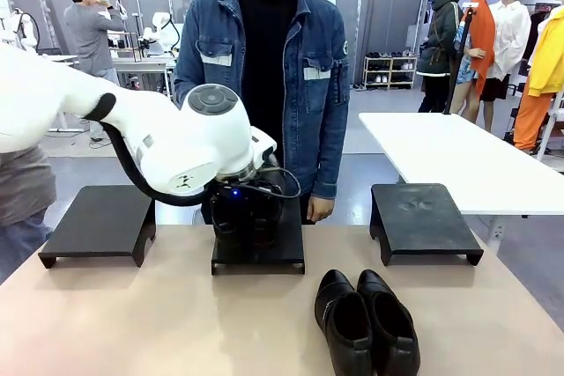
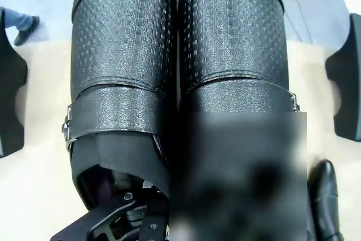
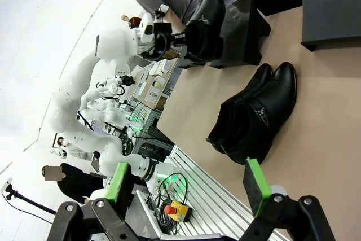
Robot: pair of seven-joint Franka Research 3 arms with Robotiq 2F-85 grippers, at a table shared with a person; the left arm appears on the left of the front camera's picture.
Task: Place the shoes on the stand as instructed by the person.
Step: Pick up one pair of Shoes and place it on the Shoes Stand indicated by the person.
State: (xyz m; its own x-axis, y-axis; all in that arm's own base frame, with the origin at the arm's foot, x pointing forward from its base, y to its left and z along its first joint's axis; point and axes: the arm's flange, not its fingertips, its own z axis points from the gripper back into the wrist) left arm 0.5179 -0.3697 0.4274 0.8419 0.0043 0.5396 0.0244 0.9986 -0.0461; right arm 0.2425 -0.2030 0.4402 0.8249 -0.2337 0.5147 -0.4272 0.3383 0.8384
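Observation:
A pair of glossy black shoes (image 1: pixel 249 217) hangs low over the middle black stand (image 1: pixel 257 257), with my left gripper (image 1: pixel 240 202) shut on it. In the left wrist view the two shoes (image 2: pixel 121 55) lie side by side, and the gripper (image 2: pixel 130 215) clamps them at the heel openings. Whether they touch the stand I cannot tell. A second pair of shoes (image 1: pixel 366 323) lies on the table at the front right, also in the right wrist view as shoes (image 3: pixel 254 117). My right gripper (image 3: pixel 186 184) is open, apart from them. The person (image 1: pixel 264 68) stands behind the middle stand.
A left stand (image 1: pixel 101 222) and a right stand (image 1: pixel 423 217) flank the middle one on the tan table (image 1: pixel 132 323). The person's hand (image 1: pixel 320 209) hangs just behind the table's far edge. A white table (image 1: pixel 458 156) stands at the back right.

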